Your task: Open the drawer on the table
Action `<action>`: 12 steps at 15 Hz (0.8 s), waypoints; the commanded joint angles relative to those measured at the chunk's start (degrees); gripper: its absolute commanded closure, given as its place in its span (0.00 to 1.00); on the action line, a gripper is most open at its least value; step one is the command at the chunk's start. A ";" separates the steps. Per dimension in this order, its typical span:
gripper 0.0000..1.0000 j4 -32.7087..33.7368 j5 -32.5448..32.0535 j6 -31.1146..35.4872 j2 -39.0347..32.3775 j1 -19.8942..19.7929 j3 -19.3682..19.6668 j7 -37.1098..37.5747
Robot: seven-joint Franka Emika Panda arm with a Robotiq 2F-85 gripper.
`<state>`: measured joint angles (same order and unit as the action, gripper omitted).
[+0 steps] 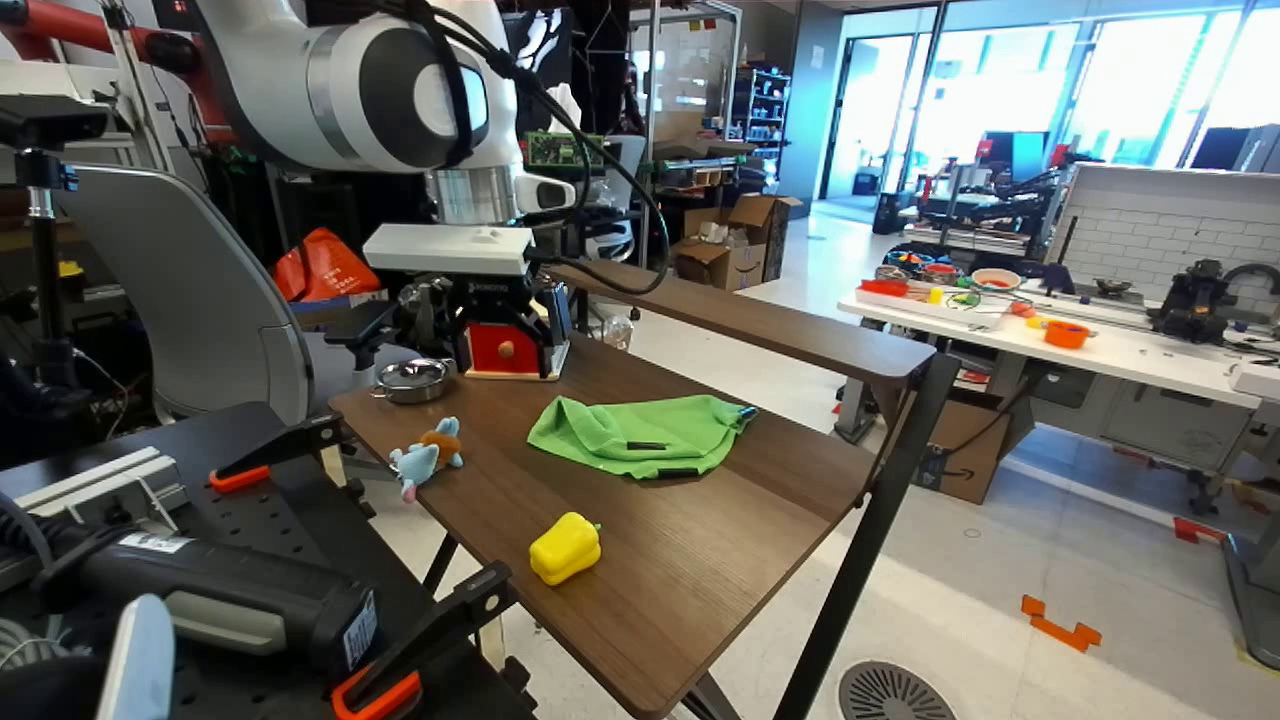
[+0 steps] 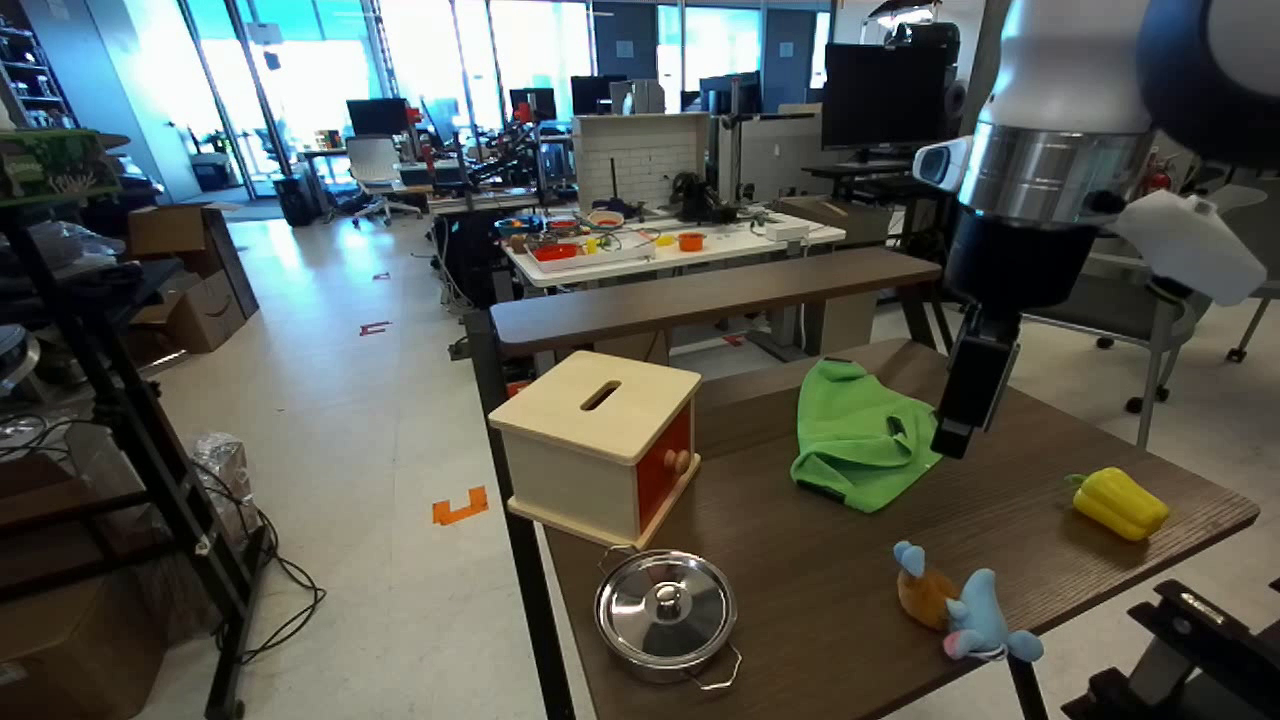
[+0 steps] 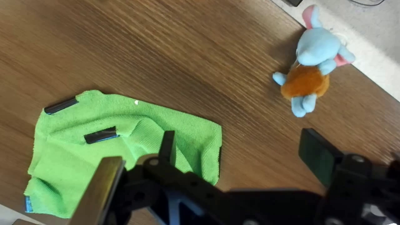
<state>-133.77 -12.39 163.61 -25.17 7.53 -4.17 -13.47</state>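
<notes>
On the table (image 1: 700, 540) sits a closed, red-fronted drawer (image 1: 488, 350).

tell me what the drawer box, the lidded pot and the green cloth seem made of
Drawer box: probably wood, judging by its matte, pale tan sides and top; its red front may be painted.
Lidded pot: polished metal, perhaps stainless steel, from the bright mirrored reflections.
Green cloth: matte fabric, from its soft folds and fine texture; fiber unclear.
</notes>
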 commanded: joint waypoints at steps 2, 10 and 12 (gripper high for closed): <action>0.00 3.19 -5.15 -0.91 -4.19 5.94 4.09 5.99; 0.00 10.16 -8.15 6.98 -12.14 15.92 9.06 14.99; 0.00 12.29 -7.34 9.74 -13.93 17.81 9.95 16.15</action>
<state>-125.19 -19.15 169.45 -35.89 22.36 3.65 -0.08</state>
